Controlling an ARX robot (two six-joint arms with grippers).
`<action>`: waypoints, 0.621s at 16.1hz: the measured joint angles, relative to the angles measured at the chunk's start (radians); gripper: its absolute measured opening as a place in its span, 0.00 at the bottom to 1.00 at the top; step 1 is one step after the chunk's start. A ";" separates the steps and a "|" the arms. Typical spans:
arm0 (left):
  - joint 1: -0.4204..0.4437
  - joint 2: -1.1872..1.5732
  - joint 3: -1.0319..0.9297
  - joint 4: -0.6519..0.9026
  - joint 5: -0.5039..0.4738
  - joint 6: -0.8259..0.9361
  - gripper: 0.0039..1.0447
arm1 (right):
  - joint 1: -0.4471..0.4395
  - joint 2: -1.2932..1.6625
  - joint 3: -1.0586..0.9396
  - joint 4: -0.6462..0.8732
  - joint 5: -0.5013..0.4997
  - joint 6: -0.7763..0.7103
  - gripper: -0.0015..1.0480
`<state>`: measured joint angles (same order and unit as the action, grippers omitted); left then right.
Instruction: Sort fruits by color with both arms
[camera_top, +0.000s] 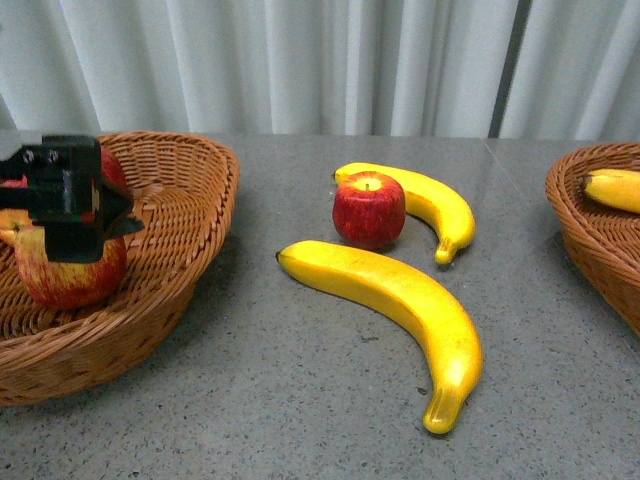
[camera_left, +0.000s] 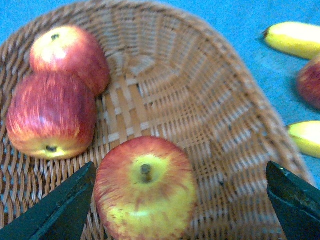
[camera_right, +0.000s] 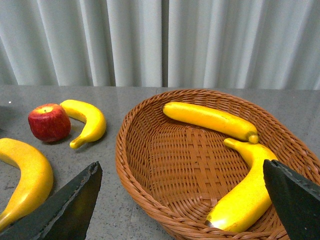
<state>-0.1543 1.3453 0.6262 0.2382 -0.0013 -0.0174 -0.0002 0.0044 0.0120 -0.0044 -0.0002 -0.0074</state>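
Note:
My left gripper (camera_top: 72, 215) hangs open over the left wicker basket (camera_top: 190, 200). In the left wrist view it (camera_left: 181, 176) is open above a red-yellow apple (camera_left: 145, 190), which lies loose near one finger. Two more red apples (camera_left: 52, 117) (camera_left: 70, 55) lie in this basket. On the table are a red apple (camera_top: 369, 209), a small banana (camera_top: 432, 205) behind it and a large banana (camera_top: 400, 300) in front. My right gripper (camera_right: 181, 167) is open and empty over the right basket (camera_right: 150, 165), which holds two bananas (camera_right: 210, 120) (camera_right: 247, 195). The right gripper is out of the front view.
The right basket (camera_top: 590, 225) sits at the table's right edge in the front view with one banana (camera_top: 615, 188) showing. A white curtain (camera_top: 320, 60) hangs behind the grey table (camera_top: 250, 400). The loose fruit lies between the two baskets.

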 joint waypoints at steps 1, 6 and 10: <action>-0.022 -0.061 -0.002 -0.013 0.001 0.004 0.93 | 0.000 0.000 0.000 0.000 0.000 0.000 0.94; -0.139 -0.006 0.127 -0.018 0.039 0.021 0.94 | 0.000 0.000 0.000 0.000 0.000 0.000 0.94; -0.254 0.409 0.522 -0.125 0.046 0.056 0.94 | 0.000 0.000 0.000 0.000 0.000 0.000 0.94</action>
<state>-0.4084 1.7542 1.1484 0.1131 0.0444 0.0391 -0.0002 0.0044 0.0120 -0.0048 -0.0002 -0.0074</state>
